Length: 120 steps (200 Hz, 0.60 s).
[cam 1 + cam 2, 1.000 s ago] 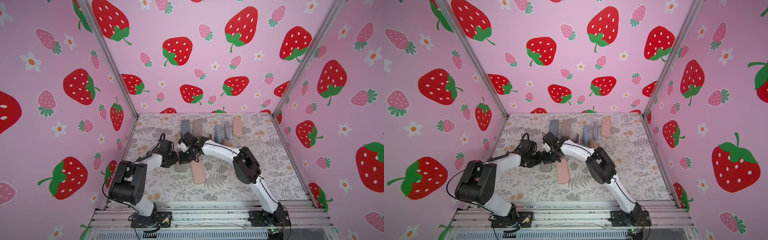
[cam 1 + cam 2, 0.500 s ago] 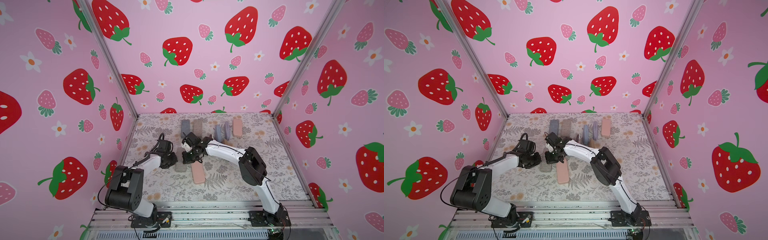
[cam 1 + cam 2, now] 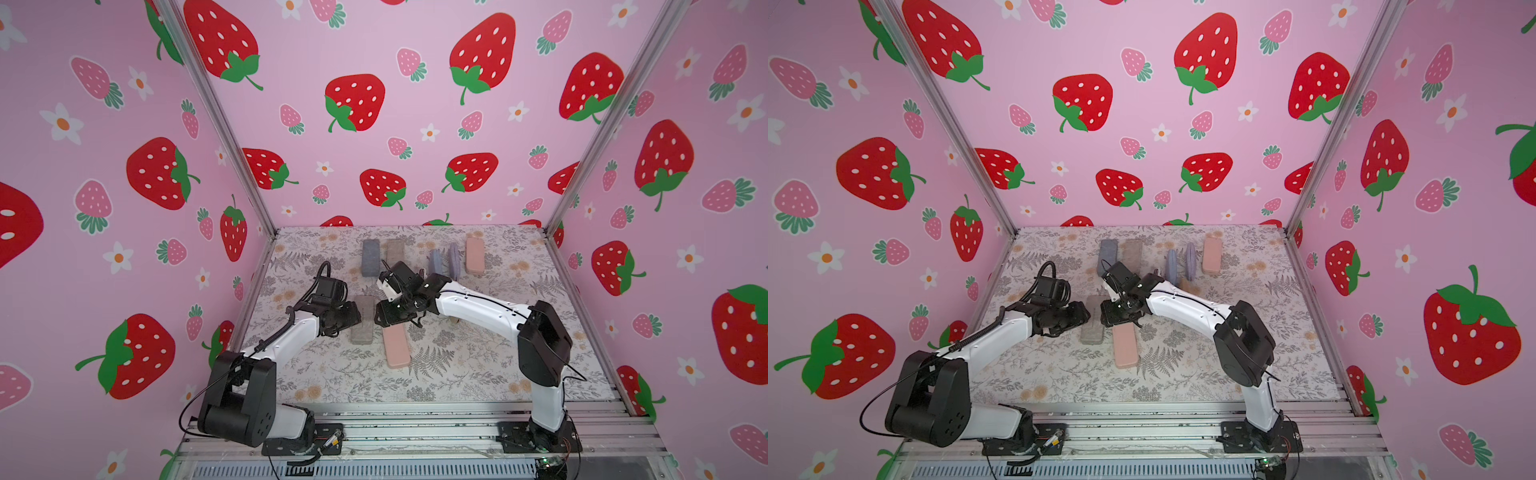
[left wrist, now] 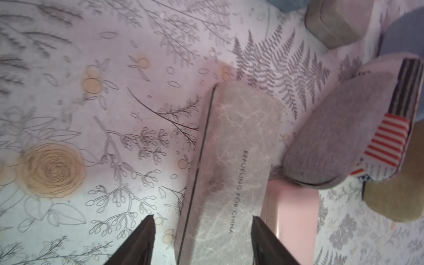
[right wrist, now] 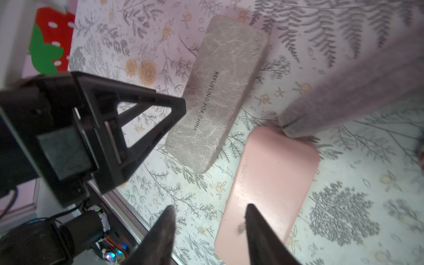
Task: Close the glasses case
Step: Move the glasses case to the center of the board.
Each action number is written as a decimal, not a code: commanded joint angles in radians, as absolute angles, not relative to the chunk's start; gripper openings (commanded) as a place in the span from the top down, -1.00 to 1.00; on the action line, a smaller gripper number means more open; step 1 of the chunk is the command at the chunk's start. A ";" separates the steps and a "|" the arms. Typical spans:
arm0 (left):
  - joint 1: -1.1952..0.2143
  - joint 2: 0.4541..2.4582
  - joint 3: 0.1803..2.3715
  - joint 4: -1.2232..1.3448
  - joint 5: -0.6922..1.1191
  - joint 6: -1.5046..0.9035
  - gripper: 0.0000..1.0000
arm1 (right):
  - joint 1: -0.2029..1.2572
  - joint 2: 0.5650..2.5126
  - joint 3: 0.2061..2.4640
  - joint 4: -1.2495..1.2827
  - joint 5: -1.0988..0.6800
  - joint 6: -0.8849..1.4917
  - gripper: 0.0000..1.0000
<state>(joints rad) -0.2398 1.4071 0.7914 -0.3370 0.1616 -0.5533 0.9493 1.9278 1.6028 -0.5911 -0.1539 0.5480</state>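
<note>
**item:** grey case [image 3: 362, 319], marbled, lettered on the lid.

**place:** it lay flat on the table [image 3: 478, 374] between the two arms, just beside the pink case [image 3: 397, 345].

**condition:** the lid was down. in the left wrist view a thin dark seam ran along one long edge. it looked shut, though that blurred view did not show whether the catch had fully seated.

**left gripper** [image 4: 202, 219]: its fingers stood apart, one on each side of the case's near end in that view, and seemed to clamp nothing. a second before it had been closed at the case.

**right gripper** [image 5: 208, 208]: its fingers were likewise apart, over the pink case's edge, and held nothing. it too had been closed at the case a second before.

**reading:** both grippers letting go together suggested the press on the lid was over and the closing probably done. what remained was likely only to draw the arms clear.

**also present:**
- a felt pouch [image 4: 339, 128] lay against the pink case's end.
- the back row of cases [image 3: 474, 255] stood close together.
</note>
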 commanded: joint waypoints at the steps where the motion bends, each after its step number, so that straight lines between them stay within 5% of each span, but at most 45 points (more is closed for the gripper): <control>1: -0.277 1.441 0.819 -0.321 0.231 -0.533 -0.46 | 0.954 1.854 1.554 -0.630 -0.047 0.527 -0.37; 36: -0.315 1.510 0.859 -0.320 0.223 -0.529 -0.67 | 0.953 1.761 1.466 -0.647 0.050 0.549 -1.00; 76: -0.349 1.589 0.917 -0.359 0.161 -0.518 -1.00 | 0.948 1.680 1.378 -0.660 0.144 0.598 -0.99; 120: -0.352 1.649 0.923 -0.354 0.144 -0.535 -0.98 | 0.948 1.660 1.315 -0.648 0.109 0.615 -0.99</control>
<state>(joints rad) -0.3473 1.6203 0.8932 -0.3344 0.1646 -0.5278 0.9485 1.6775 1.3457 -0.6323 0.1040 0.5888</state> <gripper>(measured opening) 0.998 0.993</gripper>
